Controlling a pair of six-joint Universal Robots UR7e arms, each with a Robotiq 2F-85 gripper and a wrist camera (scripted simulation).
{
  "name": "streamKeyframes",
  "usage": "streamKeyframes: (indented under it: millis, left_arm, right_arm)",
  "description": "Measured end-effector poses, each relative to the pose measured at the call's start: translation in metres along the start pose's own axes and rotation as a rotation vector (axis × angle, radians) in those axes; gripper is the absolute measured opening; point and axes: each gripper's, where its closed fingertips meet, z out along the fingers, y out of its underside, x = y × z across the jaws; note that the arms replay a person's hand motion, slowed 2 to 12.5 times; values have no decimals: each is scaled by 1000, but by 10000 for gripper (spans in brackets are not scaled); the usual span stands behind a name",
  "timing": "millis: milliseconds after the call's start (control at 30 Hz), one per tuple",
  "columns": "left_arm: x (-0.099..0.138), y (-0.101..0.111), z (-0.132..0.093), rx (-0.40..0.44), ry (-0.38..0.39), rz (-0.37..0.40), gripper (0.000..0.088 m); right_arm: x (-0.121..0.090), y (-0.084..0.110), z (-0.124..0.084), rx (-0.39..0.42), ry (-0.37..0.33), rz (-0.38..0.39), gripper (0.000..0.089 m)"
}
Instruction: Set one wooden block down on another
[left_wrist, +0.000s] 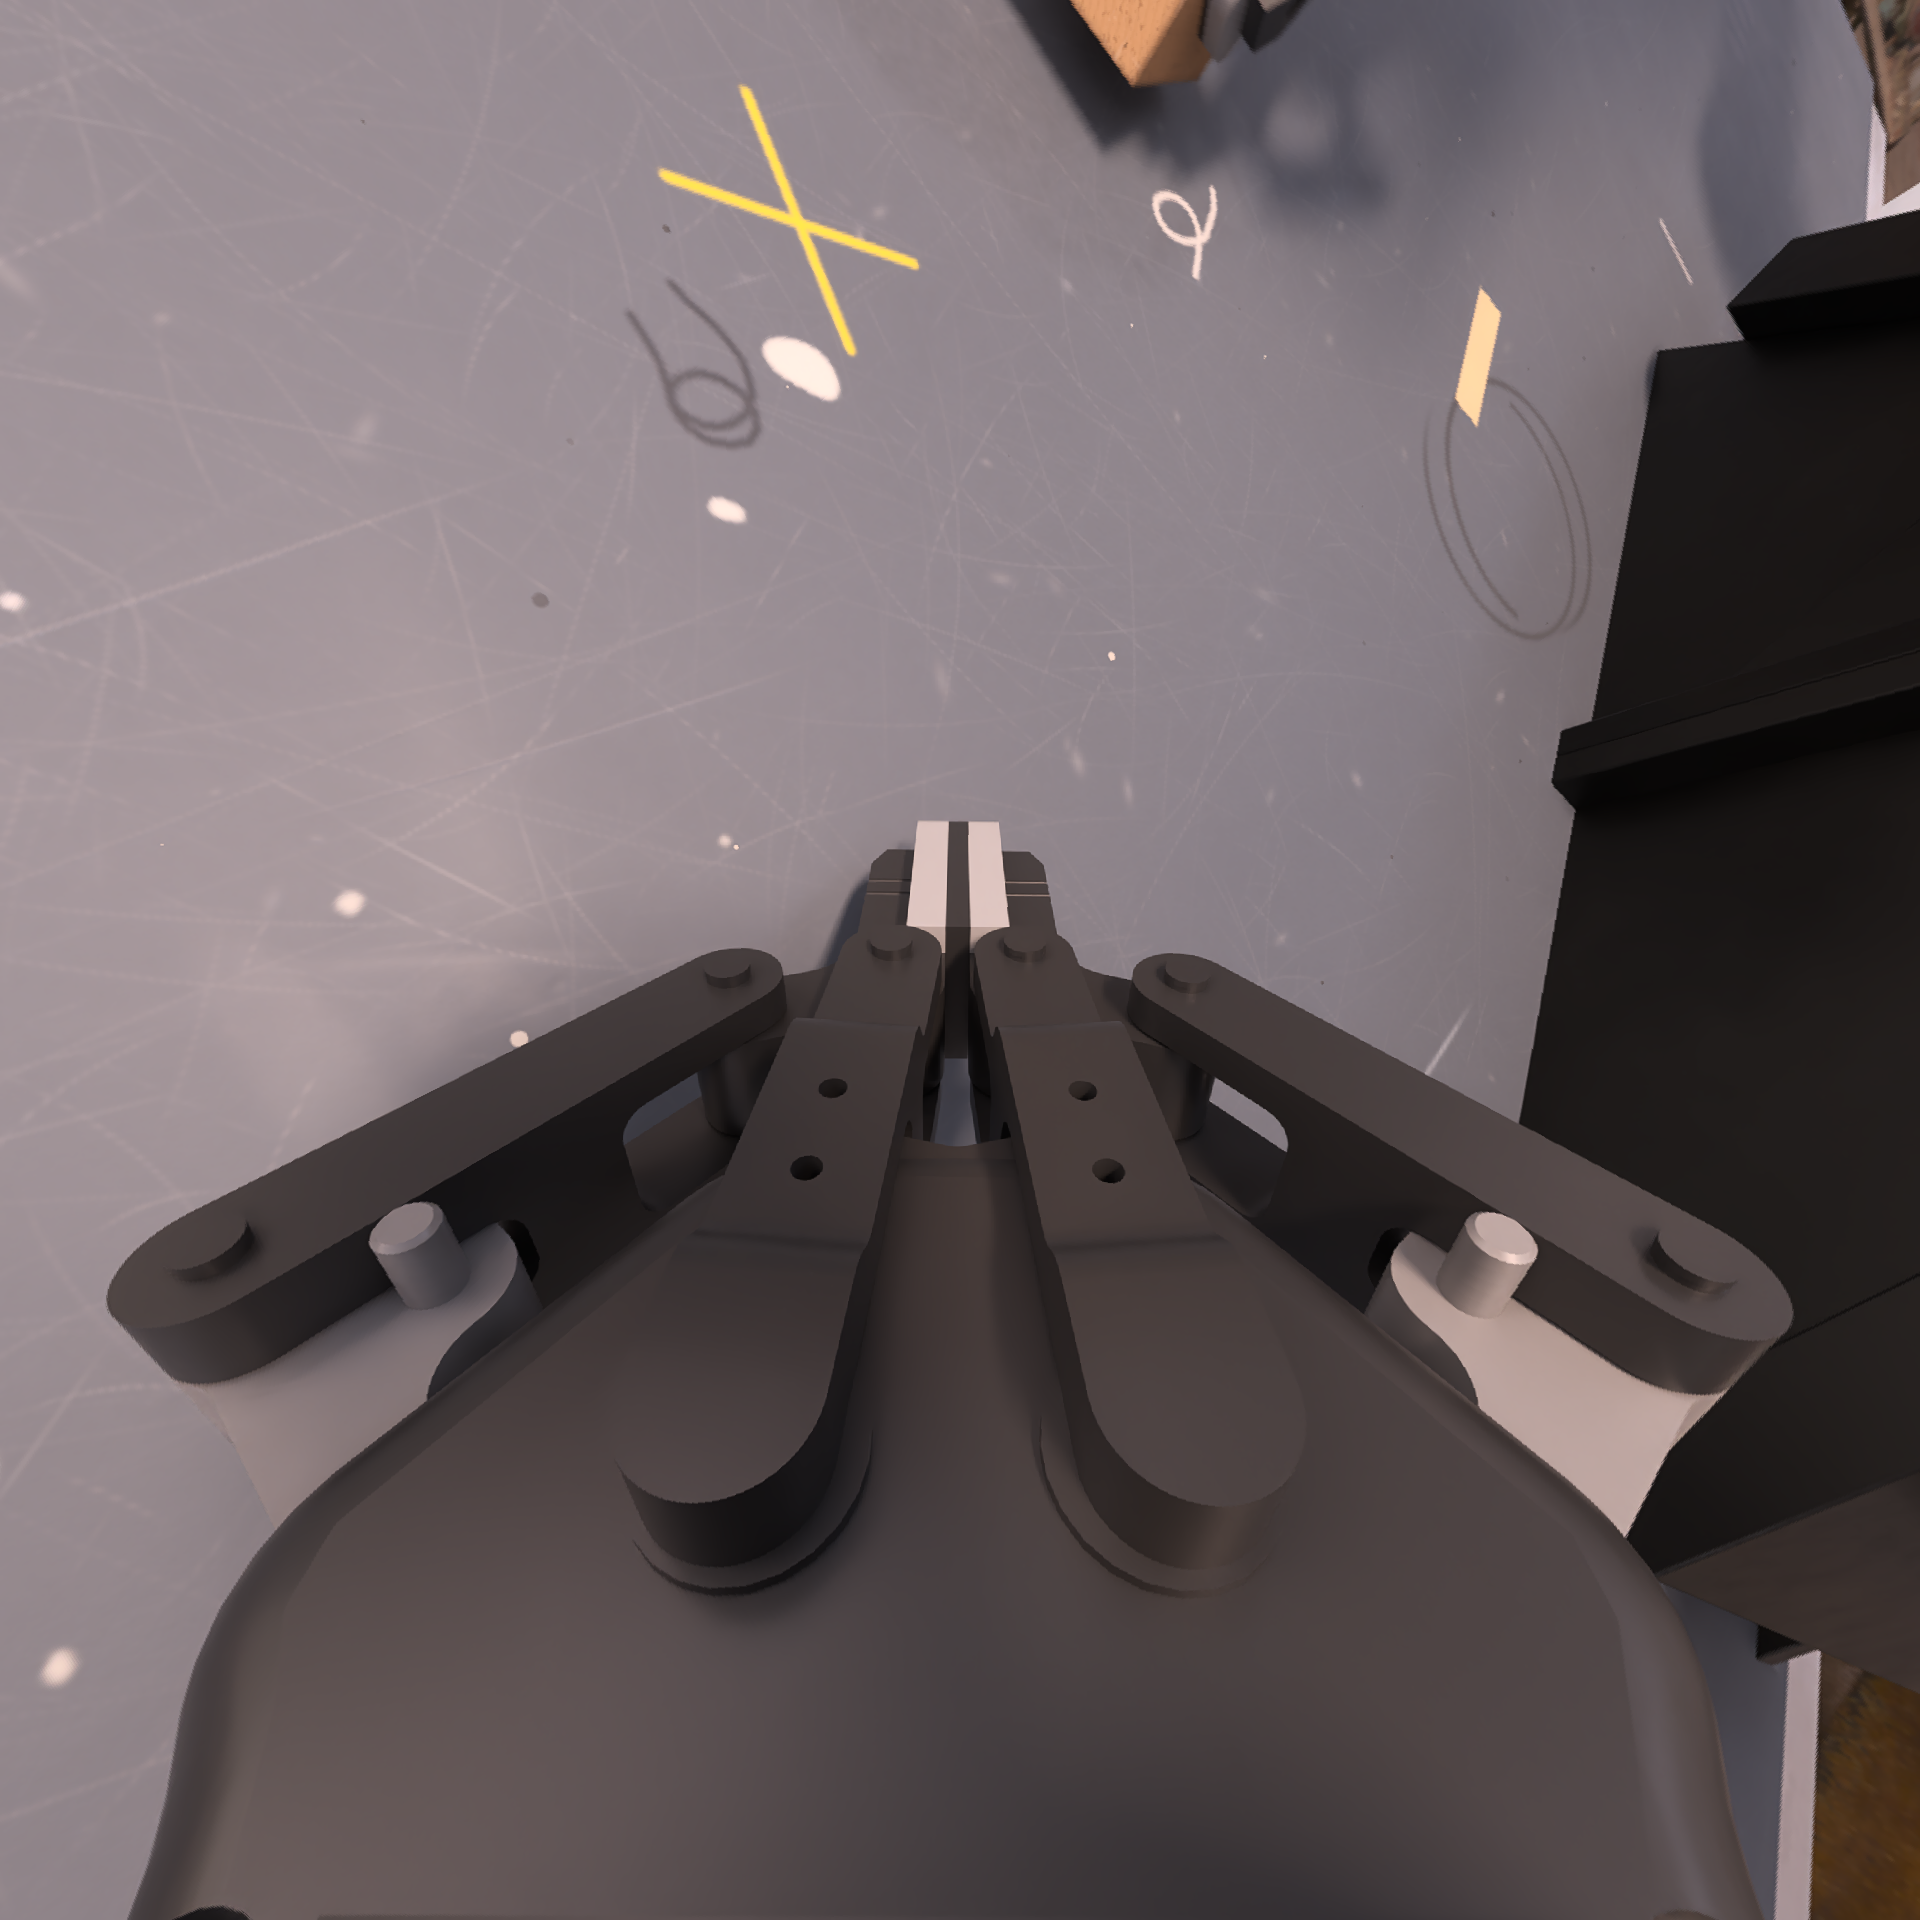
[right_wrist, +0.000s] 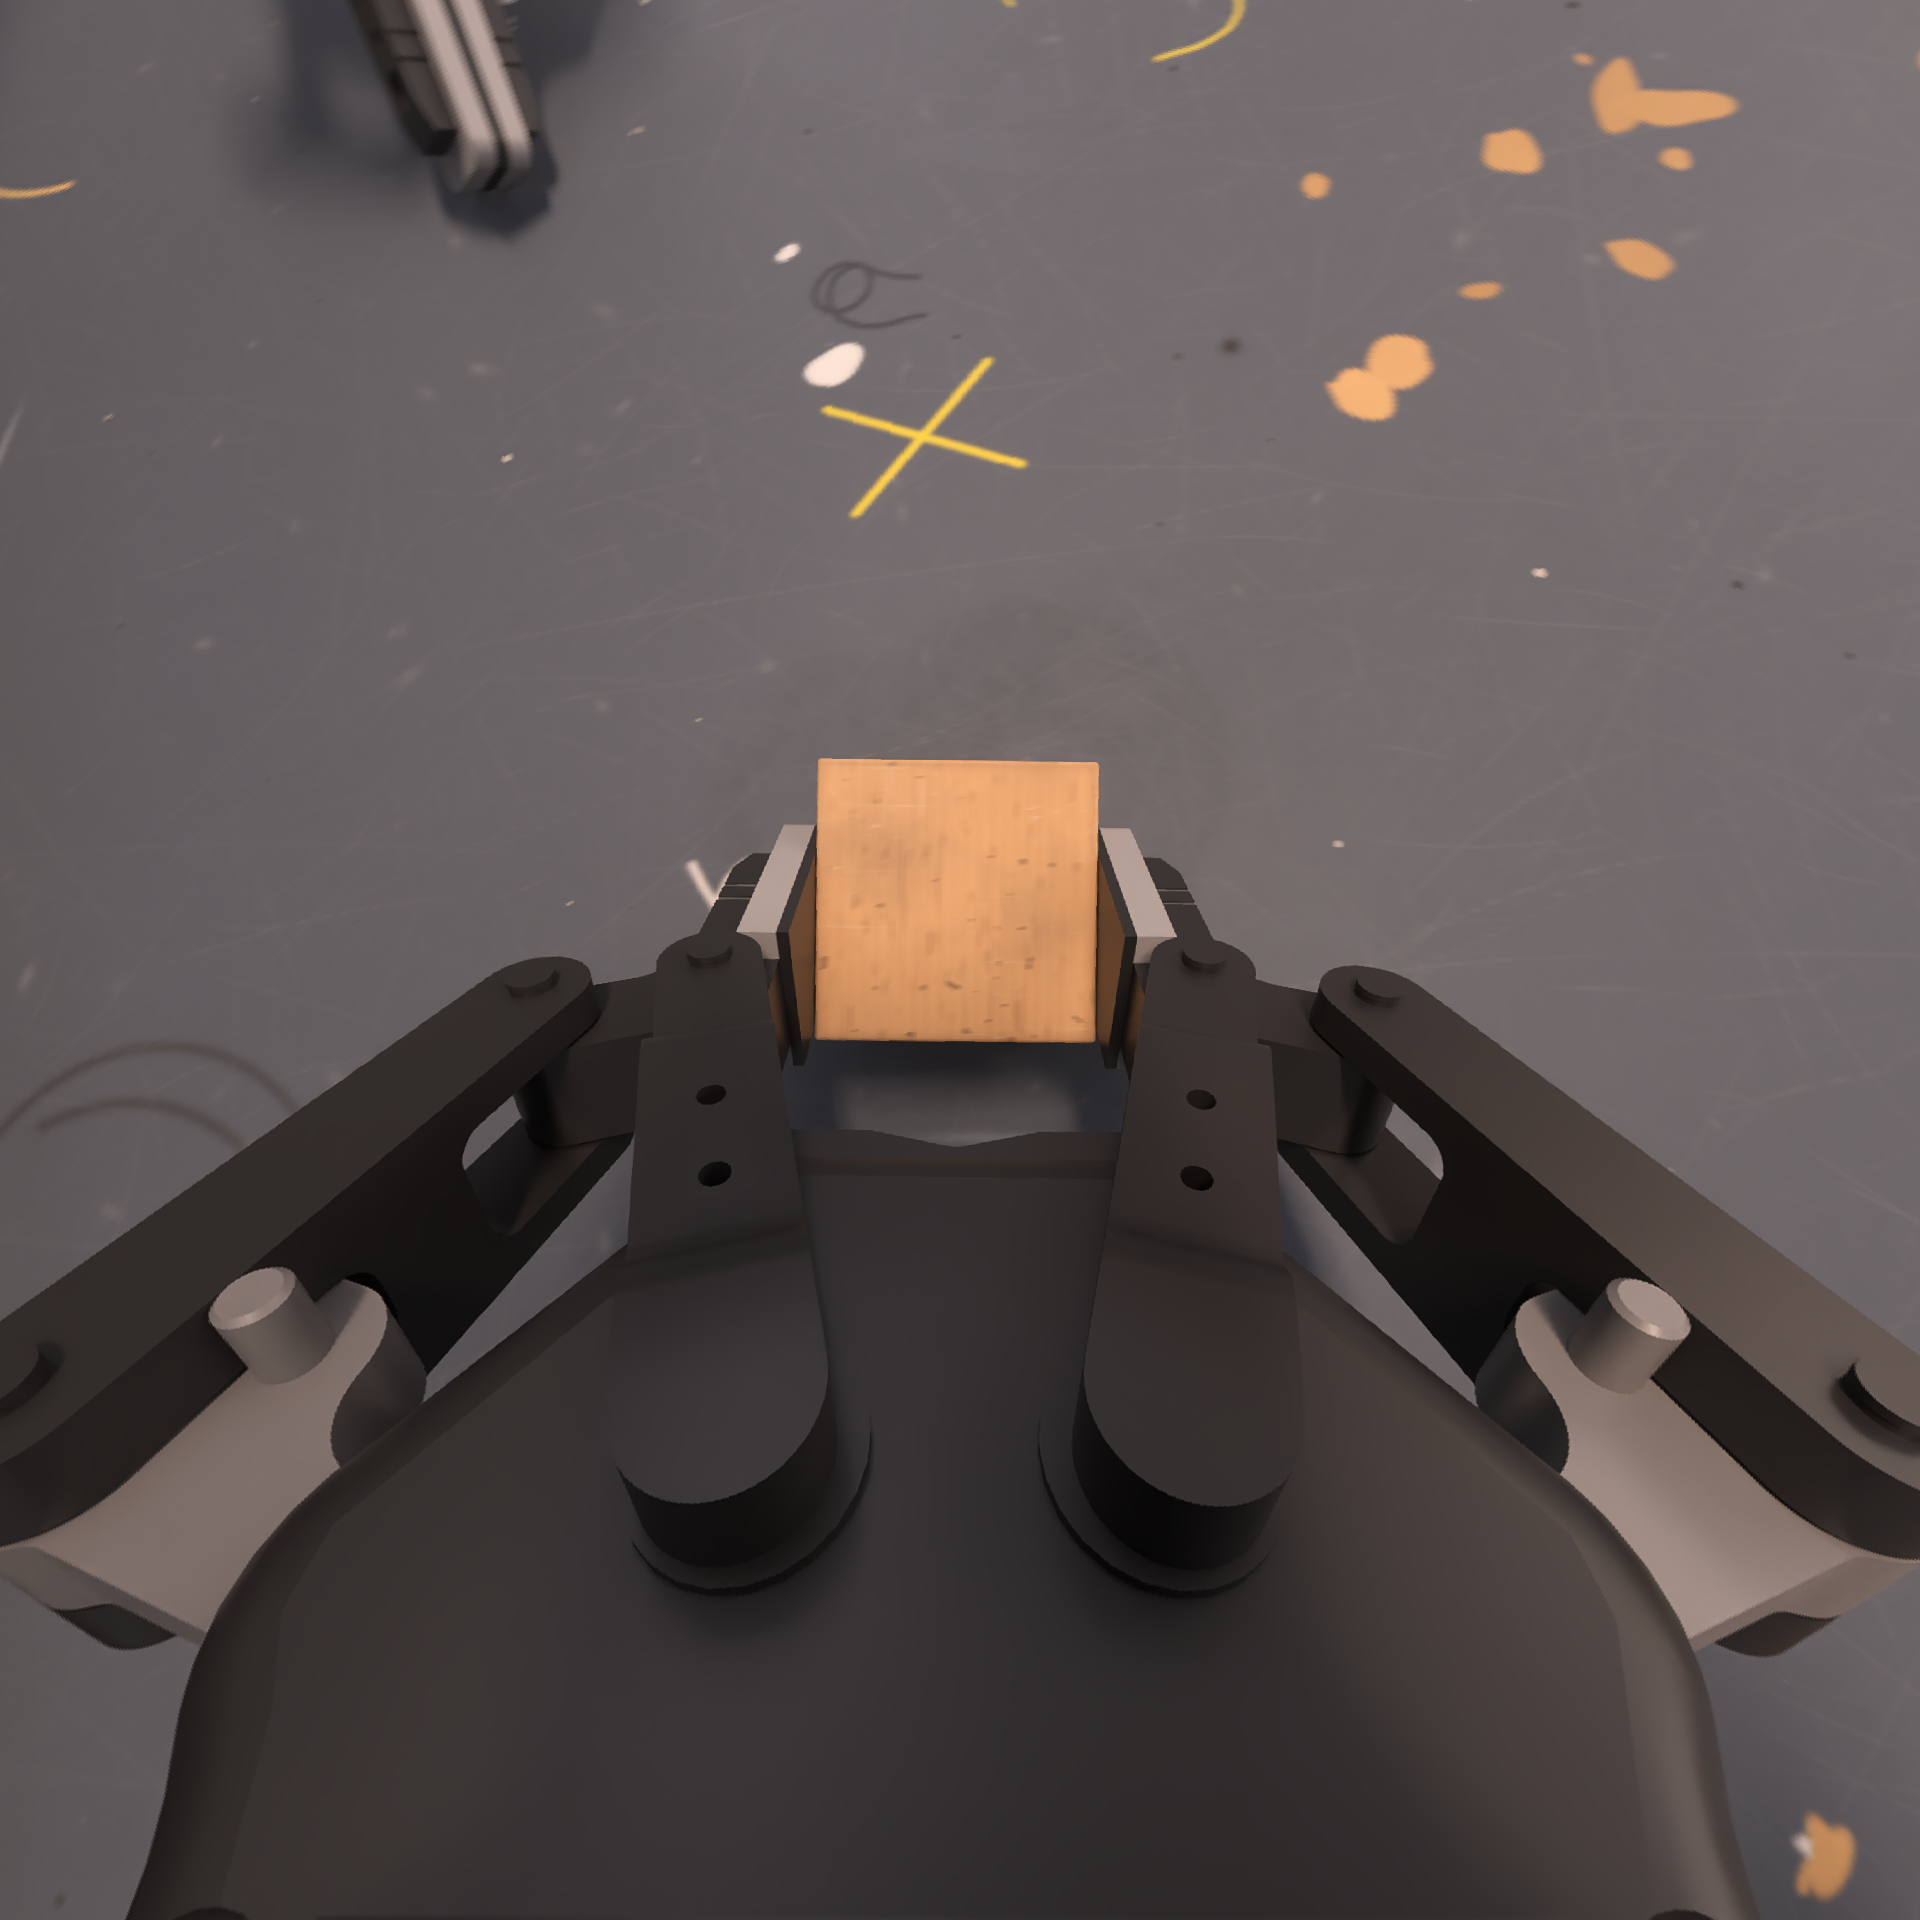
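My right gripper (right_wrist: 956, 847) is shut on a light wooden block (right_wrist: 956, 935), with one pad on each side face, over the grey table (right_wrist: 416, 623). I cannot tell whether the block touches the table. A corner of this block (left_wrist: 1143, 42) shows at the top edge of the left wrist view. My left gripper (left_wrist: 958, 831) is shut and empty, low over the table (left_wrist: 416, 675). Its closed fingertips (right_wrist: 488, 145) also show at the top left of the right wrist view. No second block is in view.
A yellow cross mark (left_wrist: 795, 218) lies on the table between the two grippers and also shows in the right wrist view (right_wrist: 923, 436). A black stepped structure (left_wrist: 1766, 831) stands close to the right of my left gripper. Orange paint spots (right_wrist: 1382, 379) lie far right.
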Motion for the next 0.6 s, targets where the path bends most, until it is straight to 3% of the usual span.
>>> streamKeyframes:
  millis: [167, 333, 600]
  left_arm:
    - [0, 0, 0, 3, -6, 0, 0]
    - [0, 0, 0, 2, -3, 1, 0]
    - [0, -1, 1, -5, 11, 2, 0]
  right_arm:
    - [-23, 4, 0, -34, -43, -93, 426]
    - [-27, 9, -2, -75, -9, -164, 426]
    - [-12, 10, -7, -50, 40, -59, 426]
